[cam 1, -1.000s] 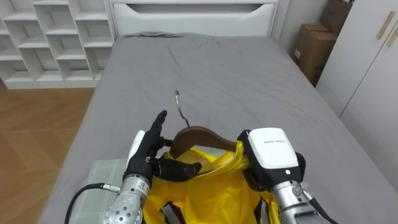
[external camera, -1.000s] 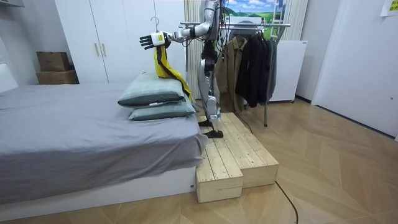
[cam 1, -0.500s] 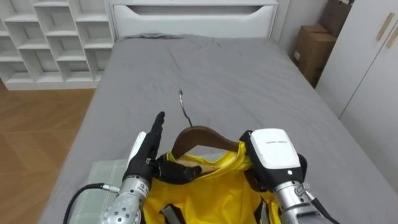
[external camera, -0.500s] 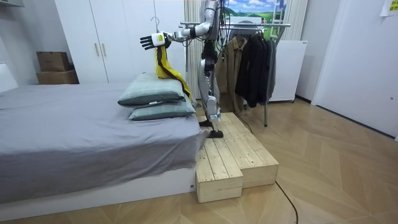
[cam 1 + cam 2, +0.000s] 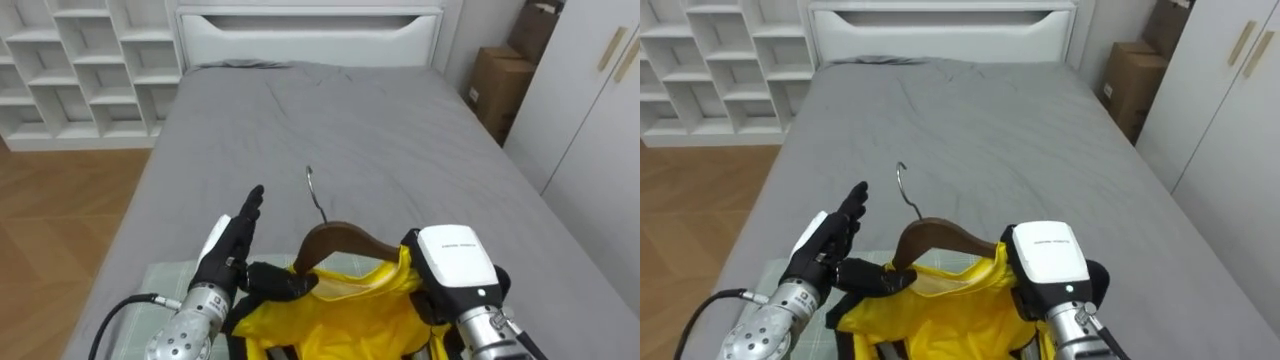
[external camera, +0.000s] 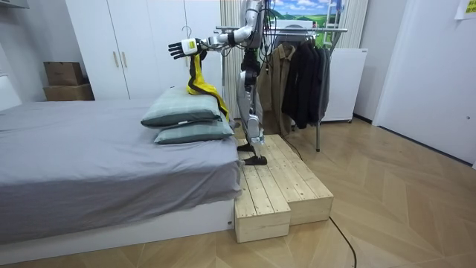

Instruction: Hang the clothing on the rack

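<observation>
Eye views, left to right. Left hand (image 5: pixel 225 258) is raised over the foot of the grey bed (image 5: pixel 400 140). Its fingers (image 5: pixel 247 212) are straight and close together, pointing at the headboard. The thumb is out sideways, its tip touching the collar of the yellow garment (image 5: pixel 330 315) at the left end of the brown wooden hanger (image 5: pixel 340 240). The thin metal hook (image 5: pixel 317 203) stands up free. The garment lies over the hanger's shoulders and hangs below it, its lower part resting on the stacked grey-green pillows (image 6: pixel 182 112). Right hand (image 5: pixel 455 265) is at the hanger's right end, back uppermost; cannot tell whether it is closed on the hanger. Change over the last second: hanger and hook now sit lower and further right, the bed barely shifted; the left fingers, slightly crooked then, are now straight. Stance on the pale wooden platform (image 6: pixel 279 179) is unchanged. Judgement: dressing the hanger is about done and the left hand is letting go. The metal rail with dark coats (image 6: pixel 309 30) is behind the robot, so the turn and hooking-on are not yet done.
</observation>
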Robot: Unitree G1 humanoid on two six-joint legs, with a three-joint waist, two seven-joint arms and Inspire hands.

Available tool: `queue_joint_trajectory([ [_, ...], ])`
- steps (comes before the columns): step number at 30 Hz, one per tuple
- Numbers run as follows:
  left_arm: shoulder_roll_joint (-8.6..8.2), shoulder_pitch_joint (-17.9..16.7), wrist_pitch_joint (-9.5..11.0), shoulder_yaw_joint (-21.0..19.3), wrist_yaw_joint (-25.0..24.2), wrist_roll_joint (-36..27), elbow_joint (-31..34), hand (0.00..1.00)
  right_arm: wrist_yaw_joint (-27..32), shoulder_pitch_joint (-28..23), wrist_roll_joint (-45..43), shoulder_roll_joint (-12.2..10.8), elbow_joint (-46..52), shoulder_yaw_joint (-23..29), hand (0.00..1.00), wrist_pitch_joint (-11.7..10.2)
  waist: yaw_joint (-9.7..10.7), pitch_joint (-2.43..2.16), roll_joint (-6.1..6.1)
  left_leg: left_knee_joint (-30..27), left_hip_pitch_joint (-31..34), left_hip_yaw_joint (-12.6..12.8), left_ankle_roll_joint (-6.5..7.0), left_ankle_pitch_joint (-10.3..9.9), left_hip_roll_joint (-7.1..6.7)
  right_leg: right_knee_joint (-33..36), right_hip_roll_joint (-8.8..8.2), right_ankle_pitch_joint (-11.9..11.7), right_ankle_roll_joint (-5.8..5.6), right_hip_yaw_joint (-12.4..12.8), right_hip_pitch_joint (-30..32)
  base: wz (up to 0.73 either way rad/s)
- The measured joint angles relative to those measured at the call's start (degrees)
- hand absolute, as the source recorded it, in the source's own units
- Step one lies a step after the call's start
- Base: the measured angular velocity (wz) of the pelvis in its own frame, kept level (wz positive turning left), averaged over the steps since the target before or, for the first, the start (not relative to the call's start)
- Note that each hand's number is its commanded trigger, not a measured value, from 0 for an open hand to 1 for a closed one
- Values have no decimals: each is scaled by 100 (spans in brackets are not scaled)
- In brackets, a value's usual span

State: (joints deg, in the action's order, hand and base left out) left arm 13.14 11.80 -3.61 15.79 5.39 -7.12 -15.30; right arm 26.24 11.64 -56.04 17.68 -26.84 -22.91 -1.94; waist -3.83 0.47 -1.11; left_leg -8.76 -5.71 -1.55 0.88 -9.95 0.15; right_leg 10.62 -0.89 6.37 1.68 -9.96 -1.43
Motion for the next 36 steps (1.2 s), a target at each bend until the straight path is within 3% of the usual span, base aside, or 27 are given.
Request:
queue_joint_trajectory([
  [5, 53, 0, 0, -77, -88, -58, 16, 0, 55, -2, -43, 37, 0, 19, 100, -1, 50, -41, 1, -1, -13, 30, 0, 0, 7, 3, 1, 0, 0, 38, 5, -3],
  [11, 88, 1, -1, -241, -233, -928, 474, 0, 84, -16, 45, 216, -176, 19, 100, 9, 6, -73, -11, -13, -10, 33, 0, 0, 5, 4, 2, 0, 0, 53, 37, 0],
  [25, 193, -15, -2, -327, -619, -1022, 643, 0, 157, -193, 241, 235, -562, 316, 100, -11, -102, -76, 5, -42, -31, 82, 0, 0, 3, 11, 5, -2, 3, 70, 19, 0],
  [33, 485, -712, 37, -647, -703, -927, 606, 0, 468, -471, 204, 294, -543, 753, 100, -221, -95, -65, 78, 11, -96, 55, -2, -1, -1, -3, 3, 12, -3, 36, -63, 1],
  [35, 526, -1013, 256, -837, -617, -947, 201, 0, 518, -549, 210, 297, -545, 878, 100, -247, -93, -75, 123, 15, -125, 75, -1, -1, -2, 8, -2, 14, -3, 35, -74, -5],
  [36, 525, -1086, 257, -898, -573, -936, 72, 0, 538, -557, 209, 297, -545, 910, 100, -247, -89, -74, 128, 14, -136, 81, -1, -1, -2, 13, -3, 16, -2, 36, -72, -5],
])
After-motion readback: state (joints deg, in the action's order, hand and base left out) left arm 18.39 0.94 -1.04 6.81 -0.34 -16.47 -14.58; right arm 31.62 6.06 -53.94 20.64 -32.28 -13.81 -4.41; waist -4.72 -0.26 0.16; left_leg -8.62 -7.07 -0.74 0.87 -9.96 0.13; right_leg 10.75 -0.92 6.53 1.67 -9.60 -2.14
